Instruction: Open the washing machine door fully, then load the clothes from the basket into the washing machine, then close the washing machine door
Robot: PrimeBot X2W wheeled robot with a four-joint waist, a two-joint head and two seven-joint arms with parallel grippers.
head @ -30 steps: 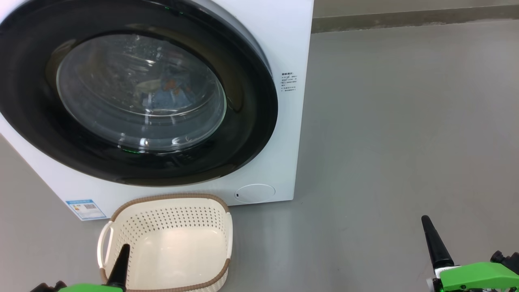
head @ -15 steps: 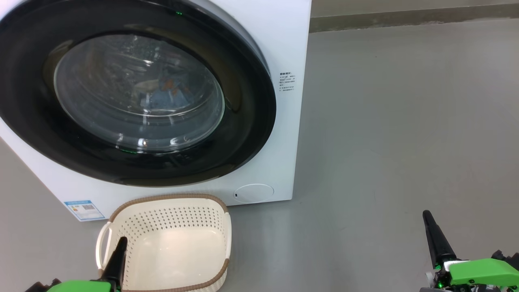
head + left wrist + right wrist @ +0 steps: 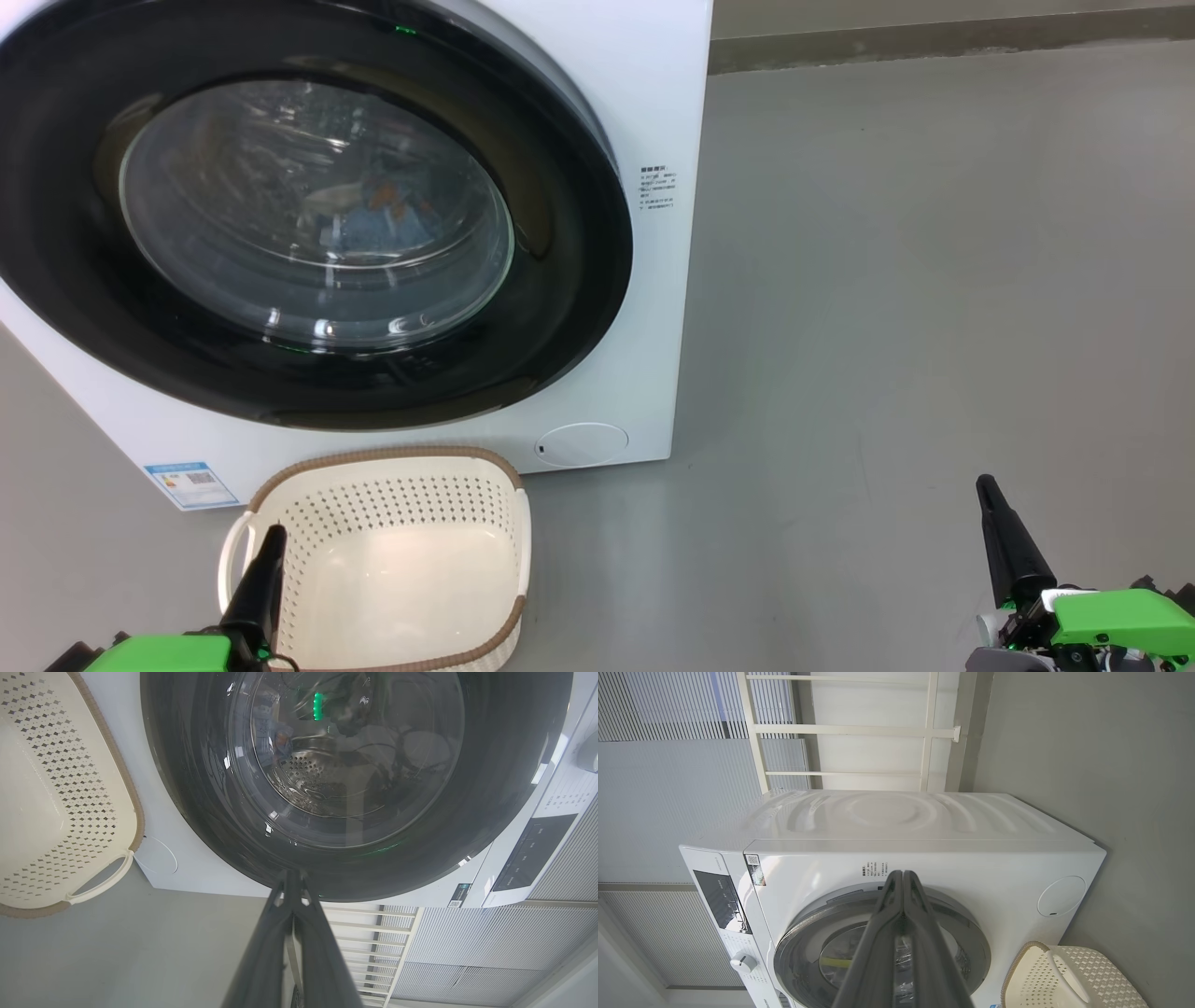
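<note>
Door (image 3: pixel 579 280) shut on the washing machine (image 3: pixel 663 93), clothes (image 3: pixel 373 219) visible inside through it, basket (image 3: pixel 392 455) empty in front (job looks finished), left gripper (image 3: pixel 271 546) and right gripper (image 3: pixel 990 504) both clenched on nothing, so the next call is probably just backing away.

Left tool (image 3: pixel 271 541) at the lower left and right tool (image 3: pixel 988 490) at the lower right both point up, each fully closed.
</note>
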